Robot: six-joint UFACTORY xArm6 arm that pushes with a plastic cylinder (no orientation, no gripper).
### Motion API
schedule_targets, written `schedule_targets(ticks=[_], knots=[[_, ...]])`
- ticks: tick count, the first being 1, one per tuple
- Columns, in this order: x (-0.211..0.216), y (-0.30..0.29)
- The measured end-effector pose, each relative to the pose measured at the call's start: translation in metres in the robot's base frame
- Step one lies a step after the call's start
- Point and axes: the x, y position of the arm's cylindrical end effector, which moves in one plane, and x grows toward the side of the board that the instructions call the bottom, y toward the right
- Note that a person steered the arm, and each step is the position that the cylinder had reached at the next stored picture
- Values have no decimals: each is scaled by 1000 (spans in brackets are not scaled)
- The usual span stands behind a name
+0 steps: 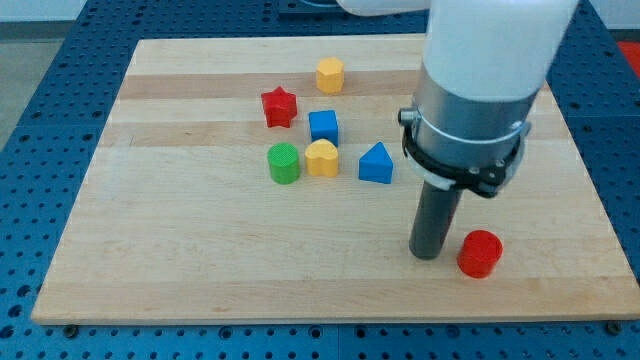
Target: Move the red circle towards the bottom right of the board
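While my arm carries no jaws at all, only a straight dark rod, nothing can be said to be spread, pressed or pinching; my tip (429, 254) rests on the board (150, 270) in its lower right part, closer to the bottom edge than to the top. Just beside my tip, toward the view's right and a touch lower, stands the red circle (480, 253); whether the two are touching or a sliver apart I cannot tell. That red circle sits near the bottom right corner of the board, close to the bottom edge and a little in from the right edge.

Up and to the view's left of my tip, the blue triangle (377, 163) lies near the board's middle. Just left of it is a yellow block (322, 158) with a rounded top, and touching or nearly touching that block's left side is the green circle (284, 163). The blue cube (323, 126) sits just above the yellow block. The red star (280, 107) is up and left of the blue cube, and a yellow hexagon (330, 75) stands nearest the top edge, well apart from the red circle. The board lies on a blue perforated table (40, 100).
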Motion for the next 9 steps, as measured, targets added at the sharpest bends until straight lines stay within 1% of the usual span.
schedule_targets(ticks=[1, 2, 4, 5, 6, 7, 9], knots=[[11, 27], [13, 48], [14, 73], [13, 56], [1, 39], [-10, 46], [-10, 73]])
